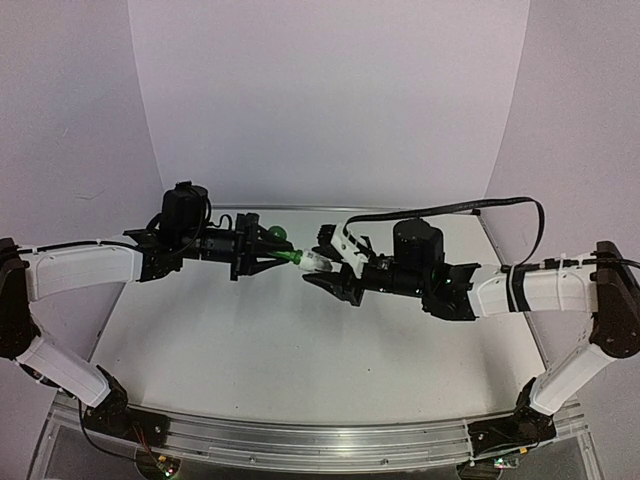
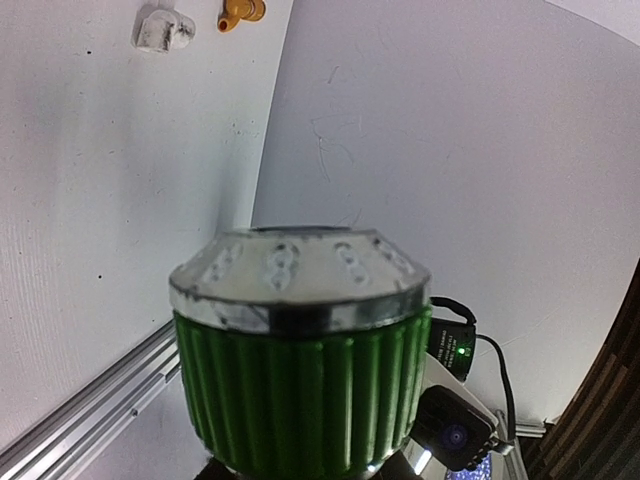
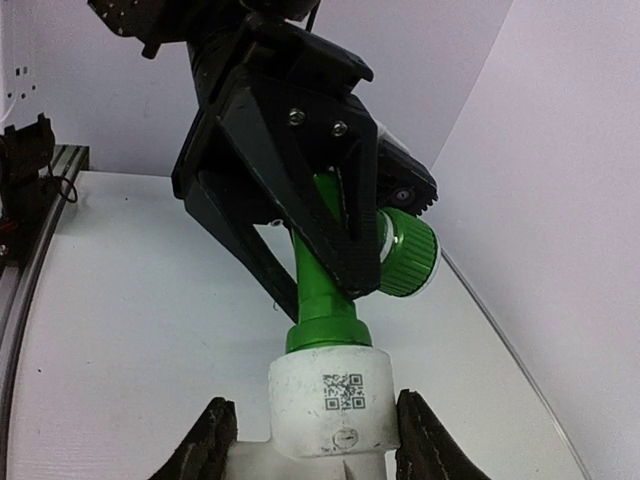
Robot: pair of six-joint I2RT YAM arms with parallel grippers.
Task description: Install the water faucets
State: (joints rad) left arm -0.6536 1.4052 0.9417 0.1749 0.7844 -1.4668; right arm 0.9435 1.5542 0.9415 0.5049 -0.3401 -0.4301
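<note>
Two arms are meeting over the middle of the counter (image 1: pixel 250 350), holding the green faucet (image 1: pixel 289 257) and a white fitting (image 1: pixel 315 262) between them, clear of the surface.

The left gripper (image 1: pixel 272 258) is clamping the green faucet, its black fingers (image 3: pixel 300 170) pinching the stem just beside the ribbed round knob (image 3: pixel 408 252). That knob, green with a silvery cap, is filling the lower half of the left wrist view (image 2: pixel 300 390).

The faucet's lower end is meeting the top of the fitting (image 3: pixel 330 405), with its green collar sitting on the fitting's rim. A small square code label on the fitting is facing the right wrist camera.

The right gripper (image 1: pixel 322 268) is closing in on the fitting from the opposite side. Its fingers (image 3: pixel 212 442) are pressing against either side of the wider lower body.

The yellow faucet (image 2: pixel 240 12) is lying on the counter well apart from the arms. It is showing only at the top edge of the left wrist view, near a second fitting (image 2: pixel 165 28), also white.
</note>
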